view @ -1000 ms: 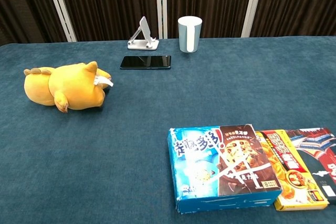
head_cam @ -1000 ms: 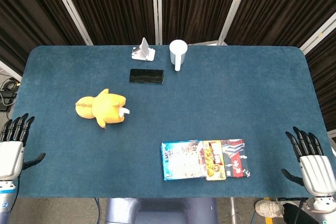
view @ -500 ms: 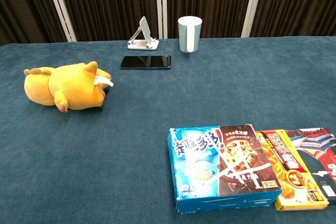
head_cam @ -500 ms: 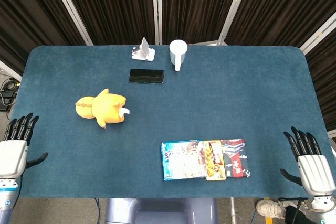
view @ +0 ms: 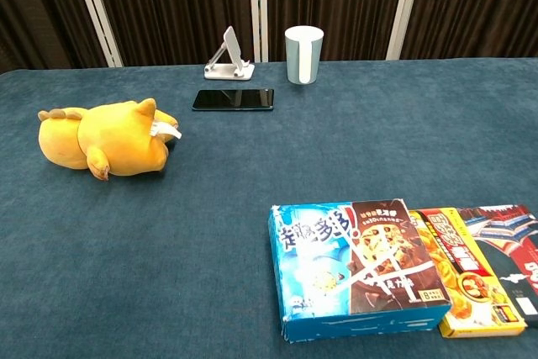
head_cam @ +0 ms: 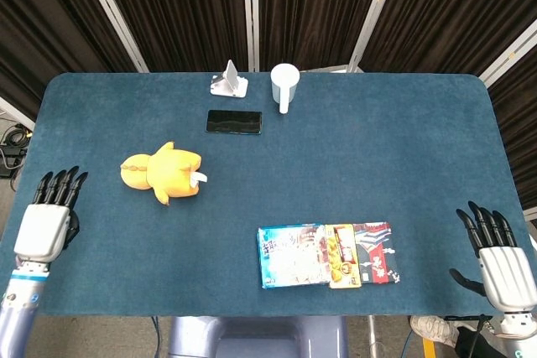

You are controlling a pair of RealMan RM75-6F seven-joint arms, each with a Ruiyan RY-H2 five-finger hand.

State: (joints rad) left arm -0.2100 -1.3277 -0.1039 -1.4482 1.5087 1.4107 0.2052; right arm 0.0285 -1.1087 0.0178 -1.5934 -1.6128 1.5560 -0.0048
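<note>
The yellow plush toy animal (head_cam: 161,173) lay on its side on the blue cloth worktop (head_cam: 352,165), near my left hand (head_cam: 49,222); my right hand (head_cam: 500,265) was well apart. Both held nothing, fingers (head_cam: 59,184) apart.

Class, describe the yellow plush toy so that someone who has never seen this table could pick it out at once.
Start at the blue table and go to its left half. There the plush toy lies on its side, apart from everything else, nearer the left hand than the right. It is the only soft, rounded, orange-yellow thing; its neighbours are a flat black phone and hard boxes.
</note>
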